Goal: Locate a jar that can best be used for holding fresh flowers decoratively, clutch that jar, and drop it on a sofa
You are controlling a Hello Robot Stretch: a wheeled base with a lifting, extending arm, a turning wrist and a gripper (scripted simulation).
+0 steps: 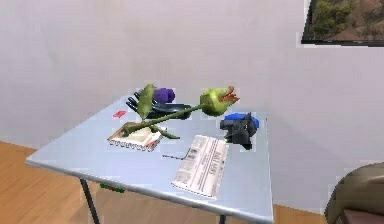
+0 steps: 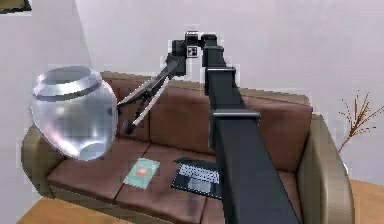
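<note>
Over brown sofa [image 2: 280,125], glass jar [image 2: 70,110] held at tip of pincer [image 2: 123,117]

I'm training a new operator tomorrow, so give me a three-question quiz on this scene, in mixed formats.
1. True or false: the jar hangs at the gripper, clear of the sofa.
2. What lies on the sofa's seat beside the laptop? A) a teal book B) a red pillow C) a green cushion
3. Fill in: in the forward view, the newspaper lies on a light blue ____.
Key: 1 true; 2 A; 3 table.
</note>
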